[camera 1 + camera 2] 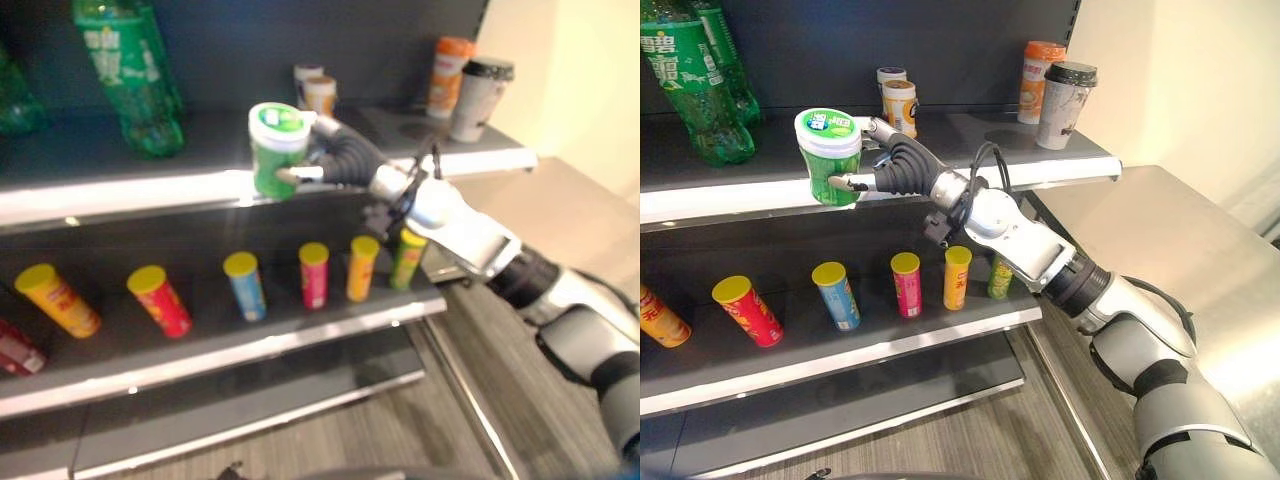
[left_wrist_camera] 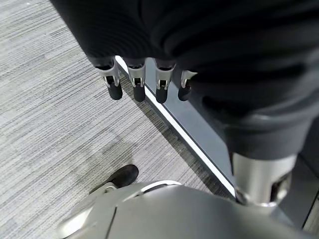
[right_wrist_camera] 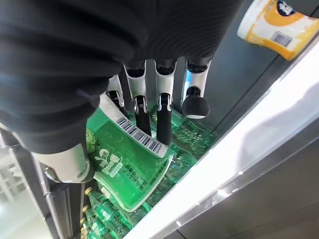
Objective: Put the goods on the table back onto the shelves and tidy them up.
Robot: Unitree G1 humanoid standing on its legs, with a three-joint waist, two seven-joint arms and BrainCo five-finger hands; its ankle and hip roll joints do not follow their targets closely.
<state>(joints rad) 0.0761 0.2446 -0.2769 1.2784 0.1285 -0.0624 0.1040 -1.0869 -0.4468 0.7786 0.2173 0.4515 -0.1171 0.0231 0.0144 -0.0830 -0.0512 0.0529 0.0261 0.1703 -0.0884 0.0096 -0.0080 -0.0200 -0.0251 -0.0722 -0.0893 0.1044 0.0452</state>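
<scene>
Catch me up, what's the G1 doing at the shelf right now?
Restocking. The right hand is shut on a green canister with a white-and-green lid, holding it upright at the front edge of the upper shelf, not yet set down. The left hand hangs idle over the floor, fingers relaxed. A row of yellow-lidded tubes stands on the shelf below.

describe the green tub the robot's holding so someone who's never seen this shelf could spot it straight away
Start at the dark shelving unit's upper shelf, the one with green bottles at its left end. At that shelf's lit front edge, the right hand grips a short green tub upright. Unlike the tall bottles, it is squat with a wide white lid carrying a green label.
</scene>
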